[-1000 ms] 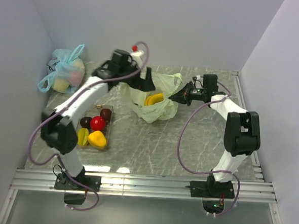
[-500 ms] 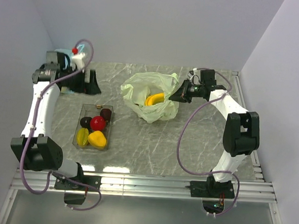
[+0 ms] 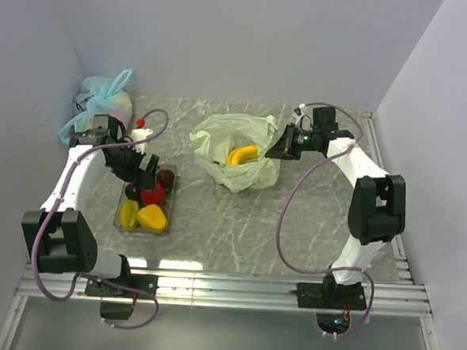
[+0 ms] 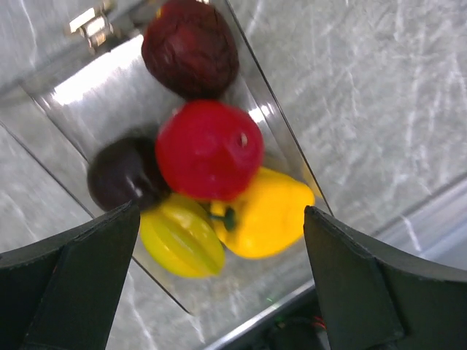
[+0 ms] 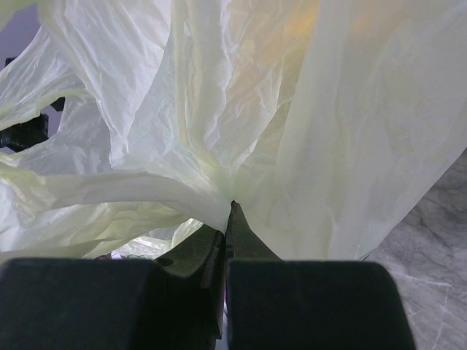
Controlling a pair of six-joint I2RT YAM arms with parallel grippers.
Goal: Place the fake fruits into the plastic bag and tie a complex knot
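Left end effector wide apart over fake fruits in tray; right end effector clamped on plastic bag.

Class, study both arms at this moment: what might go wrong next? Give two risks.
1. The left gripper hangs open over the tray, where the apple is packed against a yellow fruit. As it closes, it may hit that fruit or the tray wall, and the glossy apple may slip.
2. The right gripper is shut on a thin fold of the bag. A pull might tear the fold or lose it, letting the mouth sag over the banana.
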